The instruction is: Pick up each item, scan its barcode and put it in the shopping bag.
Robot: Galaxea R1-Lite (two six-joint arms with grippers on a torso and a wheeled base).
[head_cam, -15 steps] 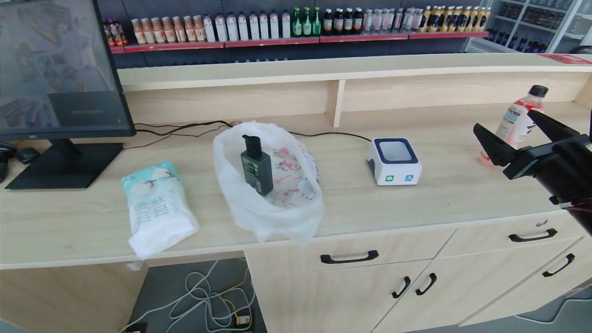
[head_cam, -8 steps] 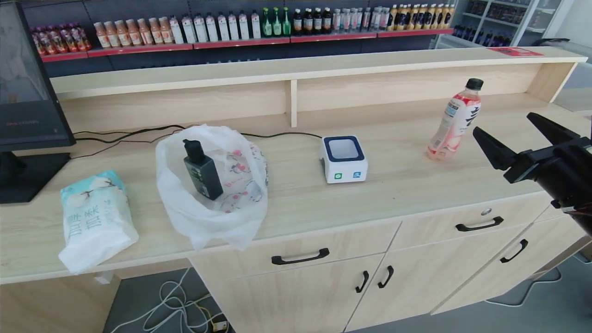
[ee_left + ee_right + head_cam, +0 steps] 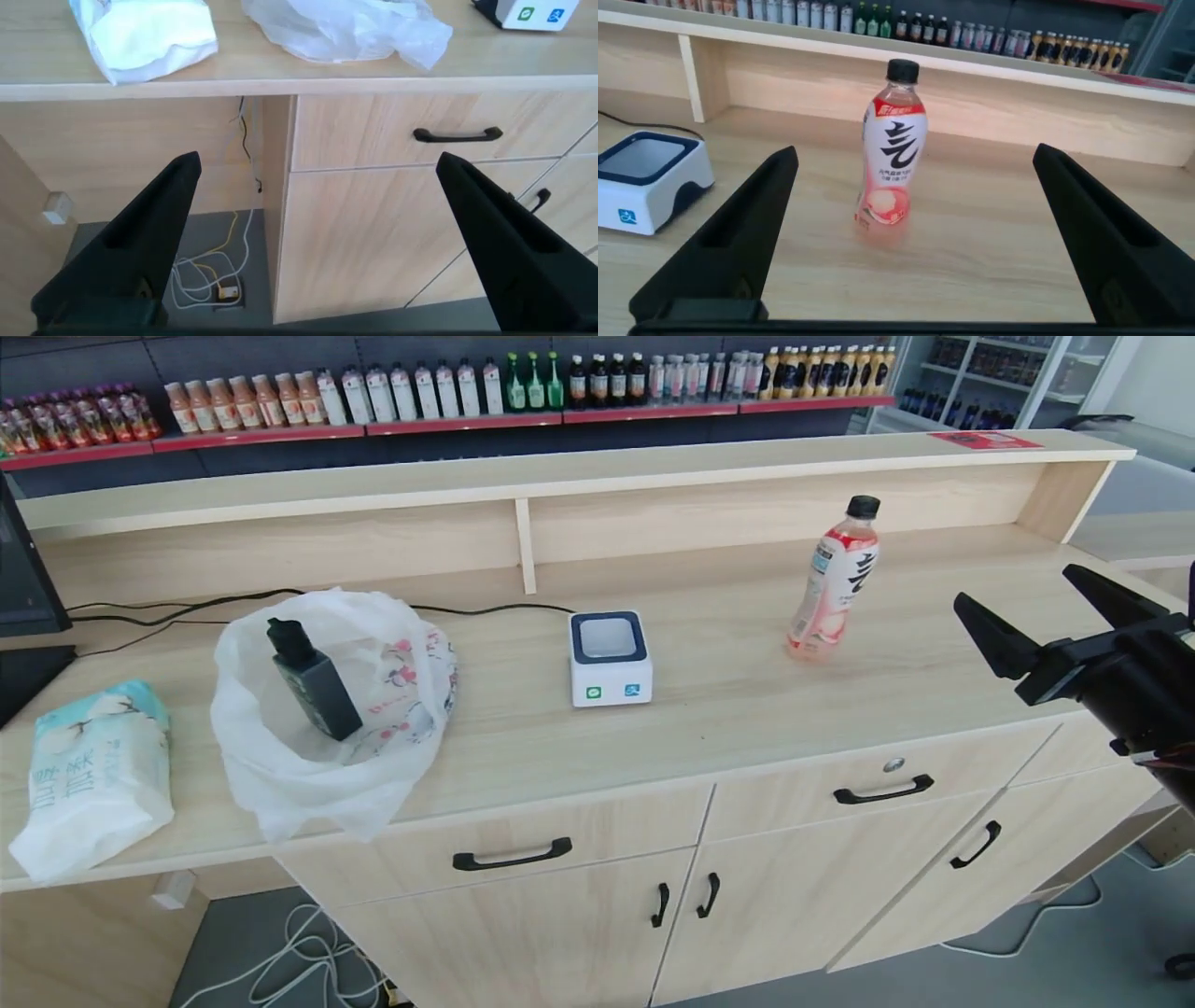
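Head view has swung rightward along the pale wooden counter (image 3: 728,719); the items themselves have not moved
Pink drink bottle with black cap (image 3: 834,581) stands upright on the counter, well right of the white box scanner (image 3: 610,660), unscanned. The right gripper (image 3: 1018,586) sits at the same spot in view, fingers spread wide, empty, short of the bottle; likely the next pick. The left gripper (image 3: 319,159) is spread too, low before the cabinet. A dark pump bottle (image 3: 313,681) is already in the white plastic shopping bag (image 3: 280,775); a tissue pack (image 3: 89,775) lies beside it
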